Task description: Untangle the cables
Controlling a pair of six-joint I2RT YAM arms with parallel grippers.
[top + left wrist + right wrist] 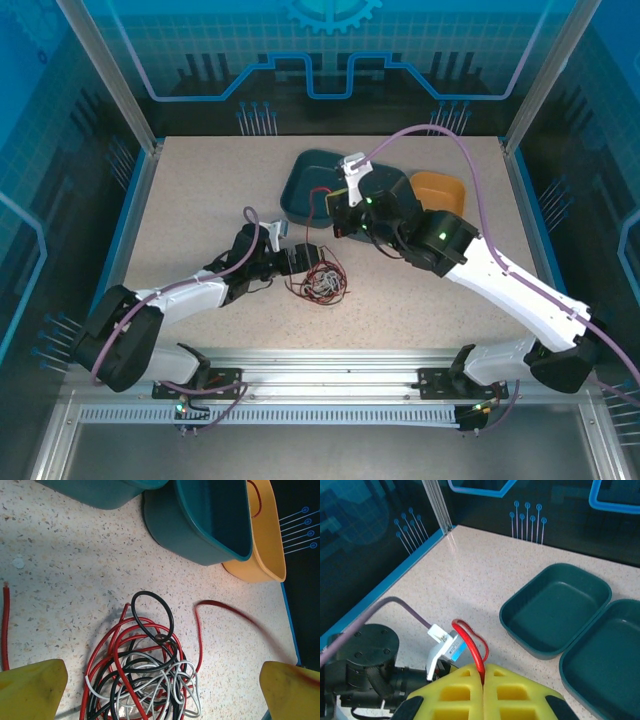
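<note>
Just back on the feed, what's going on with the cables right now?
The right gripper has its fingers shut on the red cable and holds it up off the table beside the teal trays. The left gripper is open and sits low over the tangle. There the red cable is looped through the black cable and the white cable. Another red cable is already in the orange tray.
</note>
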